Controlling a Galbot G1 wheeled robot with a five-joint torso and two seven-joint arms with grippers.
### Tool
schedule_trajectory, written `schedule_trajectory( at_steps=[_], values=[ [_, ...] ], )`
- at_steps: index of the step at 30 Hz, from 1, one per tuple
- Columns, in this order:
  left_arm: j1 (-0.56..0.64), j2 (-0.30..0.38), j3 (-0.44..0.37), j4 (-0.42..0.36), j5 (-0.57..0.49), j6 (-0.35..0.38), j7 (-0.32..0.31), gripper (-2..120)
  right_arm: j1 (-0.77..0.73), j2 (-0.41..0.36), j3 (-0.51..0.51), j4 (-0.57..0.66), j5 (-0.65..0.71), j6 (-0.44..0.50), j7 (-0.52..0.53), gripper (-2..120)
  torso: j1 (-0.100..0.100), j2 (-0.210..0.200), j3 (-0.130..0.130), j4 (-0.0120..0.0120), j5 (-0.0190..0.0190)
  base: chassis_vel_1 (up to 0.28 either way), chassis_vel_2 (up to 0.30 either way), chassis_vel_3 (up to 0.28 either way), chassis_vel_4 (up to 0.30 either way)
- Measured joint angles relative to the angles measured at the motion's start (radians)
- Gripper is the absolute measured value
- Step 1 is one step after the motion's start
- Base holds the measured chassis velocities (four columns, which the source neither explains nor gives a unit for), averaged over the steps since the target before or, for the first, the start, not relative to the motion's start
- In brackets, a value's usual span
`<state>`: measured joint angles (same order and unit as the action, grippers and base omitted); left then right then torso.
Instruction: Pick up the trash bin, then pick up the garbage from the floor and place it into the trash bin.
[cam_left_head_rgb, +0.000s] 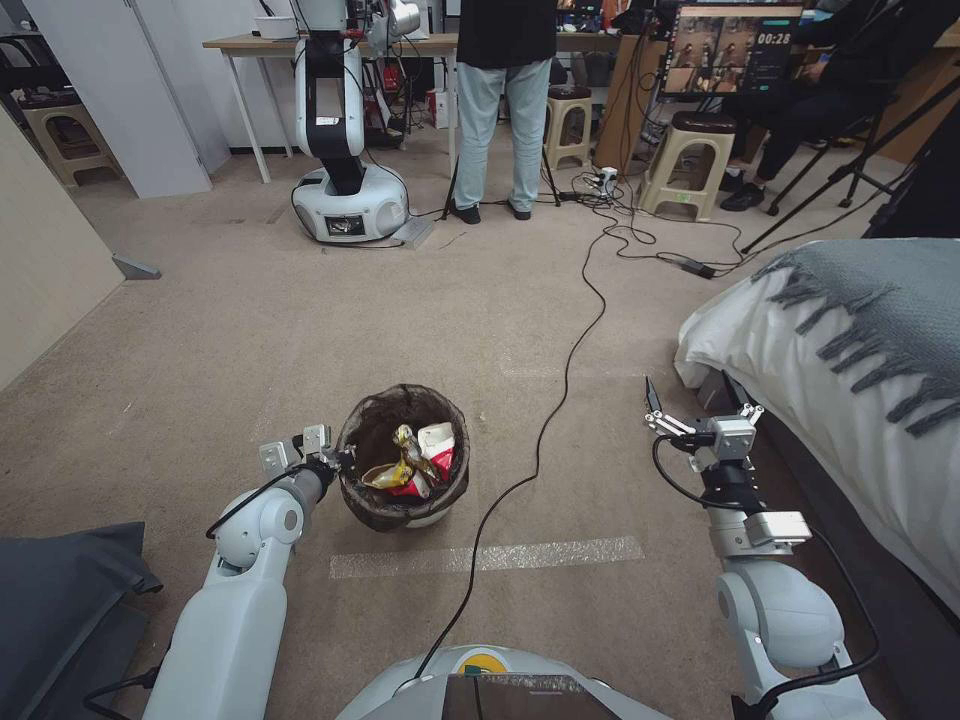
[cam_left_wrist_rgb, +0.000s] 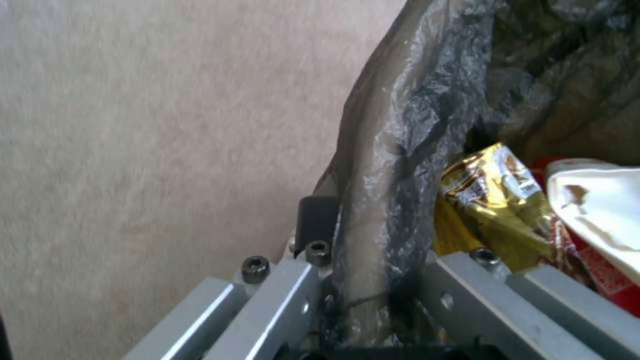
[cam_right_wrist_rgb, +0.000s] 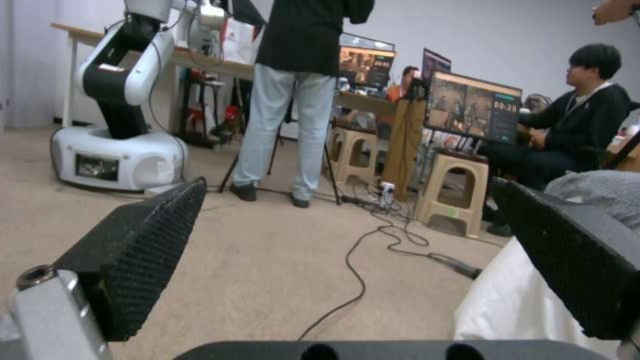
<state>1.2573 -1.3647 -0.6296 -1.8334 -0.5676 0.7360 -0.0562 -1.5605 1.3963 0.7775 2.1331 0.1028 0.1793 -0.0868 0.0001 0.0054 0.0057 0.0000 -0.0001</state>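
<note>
The trash bin (cam_left_head_rgb: 372, 505), a small white bucket with a dark brown liner, is on the carpet just ahead of me, left of centre. Inside lie pieces of garbage: a yellow snack wrapper (cam_left_head_rgb: 398, 468) and a red-and-white paper cup (cam_left_head_rgb: 437, 447). My left gripper (cam_left_head_rgb: 335, 462) is shut on the bin's left rim. In the left wrist view the lined rim (cam_left_wrist_rgb: 380, 200) runs between the fingers of my left gripper (cam_left_wrist_rgb: 373, 235), beside the wrapper (cam_left_wrist_rgb: 493, 200) and the cup (cam_left_wrist_rgb: 600, 210). My right gripper (cam_left_head_rgb: 692, 392) hangs open and empty by the bed, its black pads (cam_right_wrist_rgb: 133, 250) wide apart.
A black cable (cam_left_head_rgb: 560, 400) crosses the carpet right of the bin. A bed (cam_left_head_rgb: 830, 360) with a grey blanket fills the right side. A dark cushion (cam_left_head_rgb: 60, 590) lies at lower left. Another robot (cam_left_head_rgb: 345, 190), a standing person (cam_left_head_rgb: 500, 110) and stools stand at the back.
</note>
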Motion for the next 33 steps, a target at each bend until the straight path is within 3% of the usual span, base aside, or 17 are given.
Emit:
schedule_trajectory(
  at_steps=[6, 15, 17, 19, 21, 25, 26, 27, 30, 31, 33],
  values=[
    [-0.029, 0.0, 0.001, 0.071, 0.004, -0.005, 0.002, 0, -0.002, 0.002, -0.006, -0.004, -0.005, 0.002, 0.0, 100, 0.0, 0.0, -0.001, 0.0001, 0.0012, 0.0, 0.0, 0.0, 0.0],
    [-0.032, -0.003, 0.003, 0.076, 0.008, -0.005, 0.0, 0, -0.003, 0.0, -0.006, -0.006, -0.006, 0.003, 0.001, 100, 0.0, 0.0, -0.001, -0.0001, 0.0012, 0.0, 0.0, 0.0, 0.0],
    [-0.028, -0.003, 0.002, 0.069, 0.023, -0.005, 0.008, 9, -0.004, -0.001, -0.006, -0.006, -0.006, 0.003, 0.001, 100, 0.0, 0.0, 0.0, -0.0004, 0.0008, 0.0, 0.0, 0.0, 0.0],
    [-0.026, -0.003, 0.002, 0.067, 0.028, -0.006, 0.01, 10, -0.004, -0.001, -0.006, -0.006, -0.006, 0.003, 0.001, 100, 0.0, 0.0, 0.0, -0.0004, 0.0006, 0.0, 0.0, 0.0, 0.0],
    [-0.022, -0.003, 0.001, 0.06, 0.039, -0.005, 0.016, 21, -0.004, -0.001, -0.006, -0.006, -0.006, 0.003, 0.001, 100, 0.0, 0.0, 0.0, -0.0003, 0.0, 0.0, 0.0, 0.0, 0.0],
    [0.009, 0.001, -0.006, -0.023, 0.082, 0.001, 0.048, 39, -0.007, -0.002, -0.006, -0.007, -0.006, 0.003, 0.001, 100, 0.0, 0.0, 0.0, -0.0003, -0.0019, 0.0, 0.0, 0.0, 0.0],
    [0.017, 0.005, -0.014, -0.073, 0.092, 0.001, 0.053, 43, -0.006, -0.002, -0.008, -0.008, -0.006, 0.003, 0.001, 100, 0.0, 0.0, 0.0, -0.0007, -0.0003, 0.0, 0.0, 0.0, 0.0],
    [0.017, 0.005, -0.014, -0.073, 0.092, 0.001, 0.053, 43, -0.006, -0.002, -0.008, -0.008, -0.006, 0.003, 0.001, 100, 0.0, 0.0, 0.0, -0.0007, -0.0003, 0.0, 0.0, 0.0, 0.0],
    [0.062, 0.005, -0.029, -0.197, 0.108, 0.001, 0.059, 59, -0.003, -0.002, -0.014, -0.008, -0.007, -0.001, 0.016, 100, 0.0, 0.0, 0.0, -0.0003, 0.0002, 0.0, 0.0, 0.0, 0.0],
    [0.062, 0.005, -0.029, -0.197, 0.108, 0.001, 0.059, 59, -0.003, -0.002, -0.014, -0.008, -0.007, -0.001, 0.016, 100, 0.0, 0.0, 0.0, -0.0003, 0.0002, 0.0, 0.0, 0.0, 0.0],
    [0.099, 0.0, -0.041, -0.313, 0.111, 0.001, 0.054, 69, -0.002, -0.001, -0.015, -0.008, -0.007, -0.003, 0.033, 100, 0.0, 0.0, 0.0, -0.0003, 0.0001, 0.0, 0.0, 0.0, 0.0]
  ],
)
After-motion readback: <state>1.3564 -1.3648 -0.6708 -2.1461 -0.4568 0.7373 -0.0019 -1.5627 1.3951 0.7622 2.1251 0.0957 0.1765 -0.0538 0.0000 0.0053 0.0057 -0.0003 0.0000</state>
